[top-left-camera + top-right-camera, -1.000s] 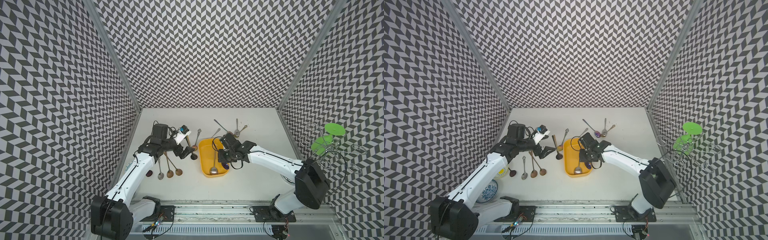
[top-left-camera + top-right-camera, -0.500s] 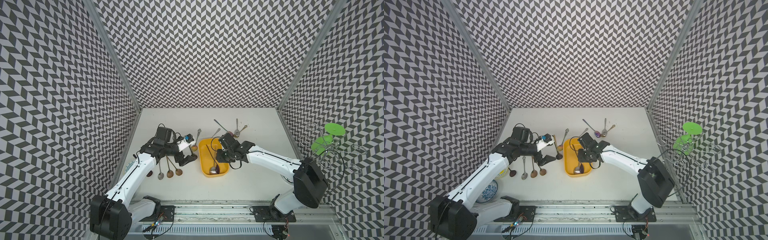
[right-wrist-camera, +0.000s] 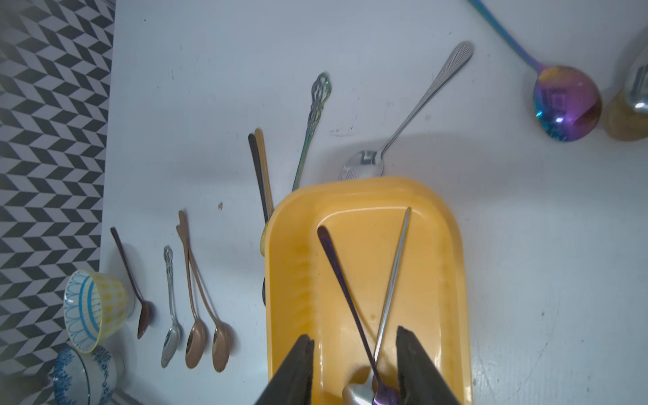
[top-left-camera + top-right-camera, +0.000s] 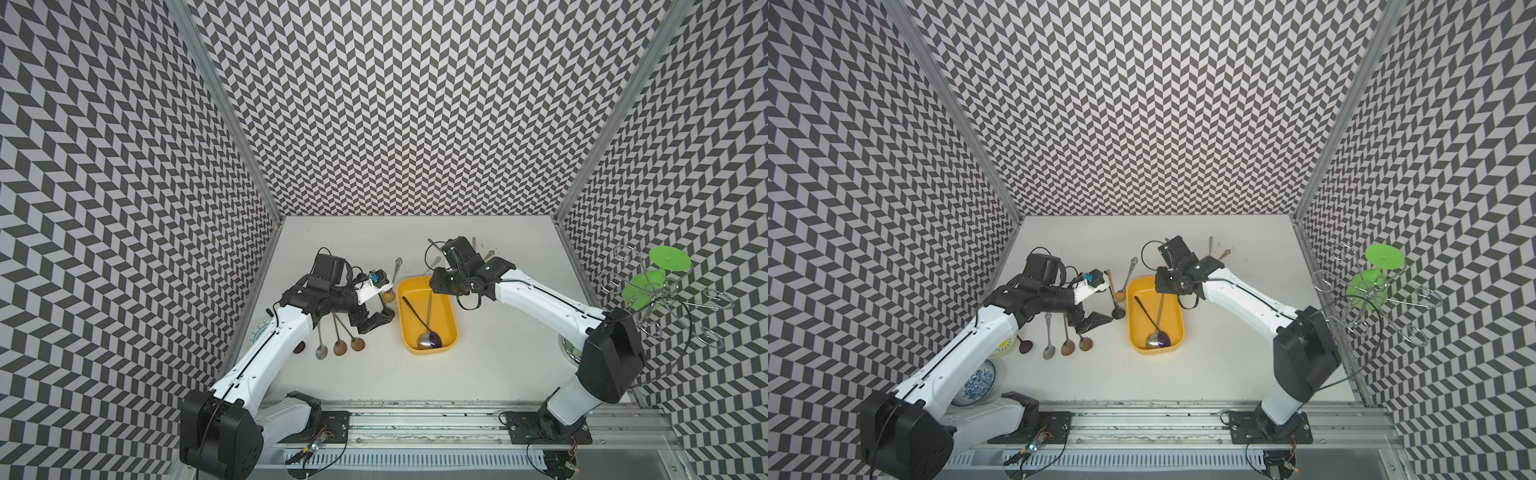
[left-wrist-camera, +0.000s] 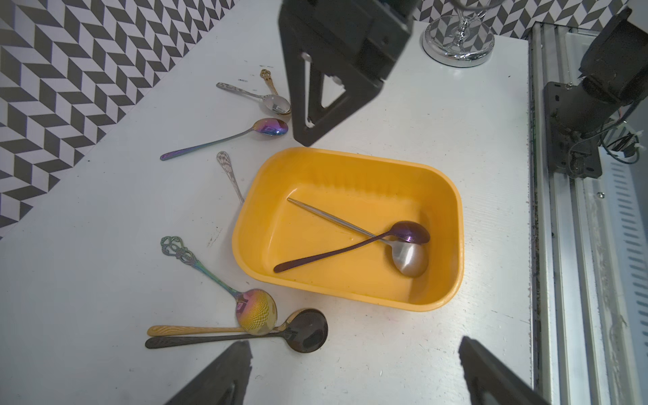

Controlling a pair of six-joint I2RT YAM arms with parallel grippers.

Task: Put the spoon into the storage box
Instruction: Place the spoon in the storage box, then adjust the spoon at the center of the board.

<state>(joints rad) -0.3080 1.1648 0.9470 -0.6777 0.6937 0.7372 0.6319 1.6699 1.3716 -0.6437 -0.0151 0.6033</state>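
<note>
The yellow storage box (image 4: 446, 328) (image 4: 1173, 328) (image 5: 259, 224) (image 3: 291, 266) lies mid-table. Inside it a purple spoon (image 5: 333, 250) (image 3: 342, 277) (image 4: 412, 309) lies crossed over a silver spoon (image 5: 411, 260) (image 3: 394, 273), their bowls together at the near end. My right gripper (image 3: 355, 338) (image 4: 436, 289) (image 4: 1163, 286) hovers over the box's far end, open and holding nothing. Left of the box, my left gripper (image 5: 354, 345) (image 4: 374, 322) (image 4: 1092, 322) hangs wide open and empty well above the table.
Several loose spoons (image 4: 336, 340) (image 4: 1059, 336) lie under the left arm. A black spoon (image 5: 305, 331) and a rainbow spoon (image 5: 256, 310) lie by the box. More spoons (image 5: 266, 126) (image 3: 564, 101) lie behind it. Bowls (image 4: 978, 380) (image 3: 94, 308) stand front left, a wire rack (image 4: 656, 291) at the right.
My right gripper opened, let the purple spoon drop into the box, and drew back toward the box's far end. The left gripper shifted nearer, beside the box.
</note>
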